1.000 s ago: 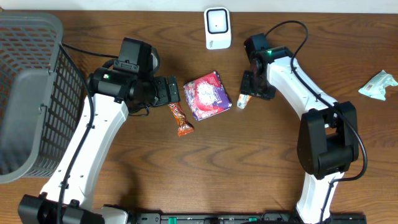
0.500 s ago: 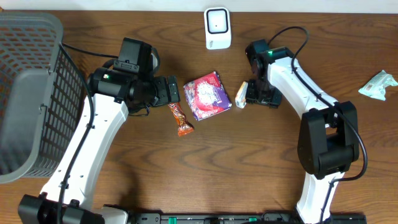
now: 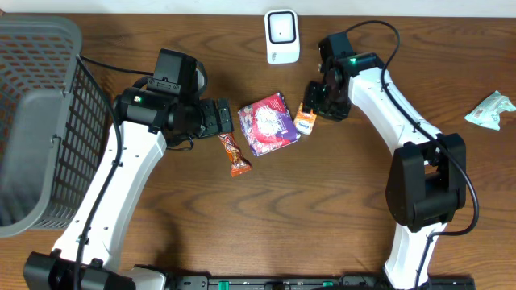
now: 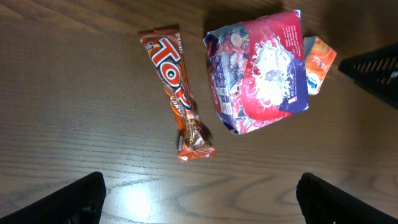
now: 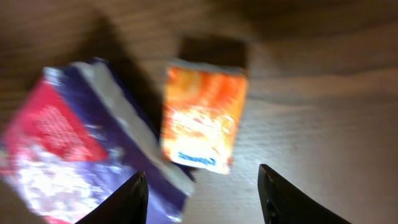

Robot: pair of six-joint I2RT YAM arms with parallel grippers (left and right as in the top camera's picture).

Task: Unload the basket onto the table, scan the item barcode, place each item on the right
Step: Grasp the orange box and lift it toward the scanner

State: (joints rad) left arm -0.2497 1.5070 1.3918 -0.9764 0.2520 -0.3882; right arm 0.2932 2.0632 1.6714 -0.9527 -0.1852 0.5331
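I'm looking down at the desk, with the grey basket far left of the purple-and-red snack bag. My left end effector hangs just left of the bag, fingers spread wide around nothing. My right end effector hovers just right of it, fingers apart, gripping nothing. The white scanner stands behind the bag, well apart. A candy bar lies just left of the bag. The small orange packet lies against the bag's right edge.

Wooden table: basket, scanner, candy bar, pouch, orange packet, wrapper.
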